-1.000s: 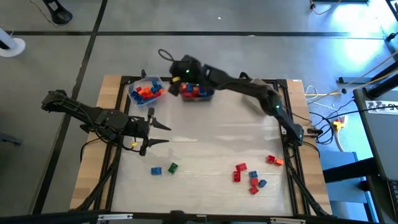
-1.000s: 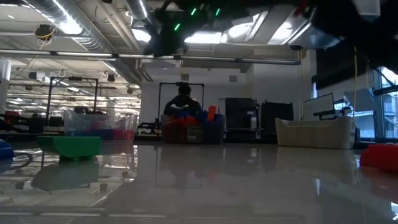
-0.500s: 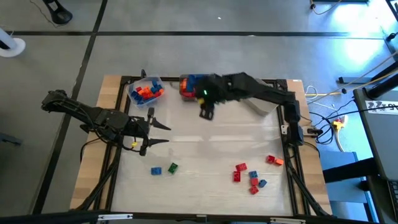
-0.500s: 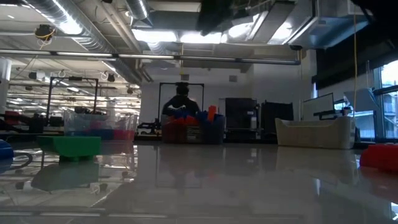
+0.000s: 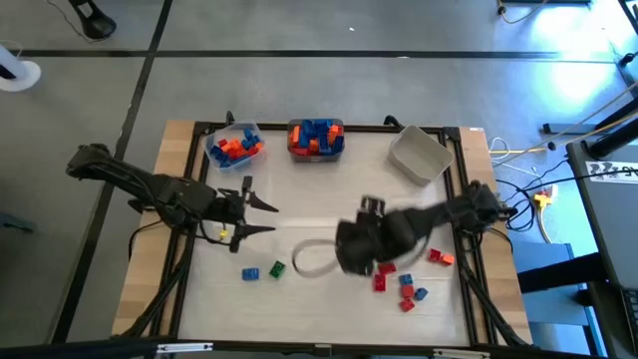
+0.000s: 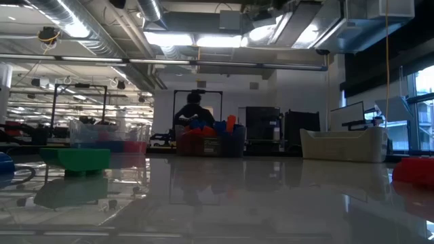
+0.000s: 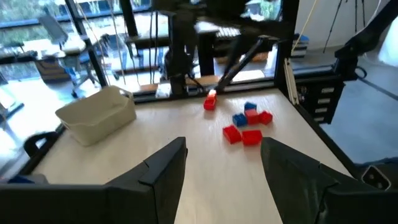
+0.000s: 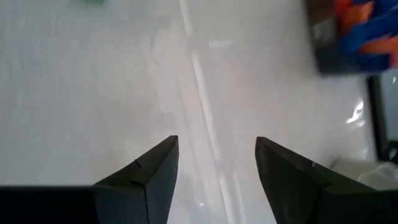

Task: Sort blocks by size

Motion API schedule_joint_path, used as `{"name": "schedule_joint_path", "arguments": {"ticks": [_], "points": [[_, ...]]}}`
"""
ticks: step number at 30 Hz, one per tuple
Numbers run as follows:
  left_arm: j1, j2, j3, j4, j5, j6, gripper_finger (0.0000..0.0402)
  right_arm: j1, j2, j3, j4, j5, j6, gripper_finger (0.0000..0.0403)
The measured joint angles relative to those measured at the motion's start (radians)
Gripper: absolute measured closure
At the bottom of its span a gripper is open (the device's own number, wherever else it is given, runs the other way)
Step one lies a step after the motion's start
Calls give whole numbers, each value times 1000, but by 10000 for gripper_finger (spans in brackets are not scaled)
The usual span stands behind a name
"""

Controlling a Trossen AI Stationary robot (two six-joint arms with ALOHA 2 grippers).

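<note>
Loose blocks lie on the table. A red and blue cluster (image 5: 401, 284) and a red and orange pair (image 5: 439, 257) sit near right; a blue block (image 5: 249, 272) and a green one (image 5: 277, 268) sit near left. My right gripper (image 5: 349, 254) hangs blurred above mid-table, just left of the red cluster. In its wrist view the right gripper (image 8: 217, 146) is open over bare table. My left gripper (image 5: 271, 217) waits at mid-left. It is open and its fingers (image 7: 224, 146) point toward the red cluster (image 7: 245, 124).
Along the far edge stand a clear bin of orange and blue blocks (image 5: 234, 148), a bin of blue and red blocks (image 5: 316, 140) and a grey bin (image 5: 419, 155) with nothing visible in it. A person stands in the room beyond the table (image 6: 196, 108).
My right gripper has swung from above the far middle bin toward the table's near edge and right, ending above mid-table beside the red cluster. It has tipped from near level to steeply downward. The blocks and bins lie as before.
</note>
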Motion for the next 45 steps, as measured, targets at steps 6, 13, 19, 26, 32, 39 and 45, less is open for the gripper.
{"name": "schedule_joint_path", "arguments": {"ticks": [6,13,19,26,32,39,45], "points": [[2,128,0,122,0,1,205,160,-37,-187,1,15,268,192],[21,258,1,243,1,5,205,303,-123,-435,1,-63,642,192],[54,343,68,214,0,-15,205,423,-212,-652,73,-134,958,192],[53,448,148,92,1,-1,205,501,-308,-881,248,-145,1254,192],[53,467,174,39,1,-4,205,486,-339,-1022,376,-171,1341,192],[53,467,174,9,1,-14,205,456,-338,-1127,606,-244,1312,163],[53,466,174,12,1,-21,205,430,-338,-1146,631,-258,1303,110]]}}
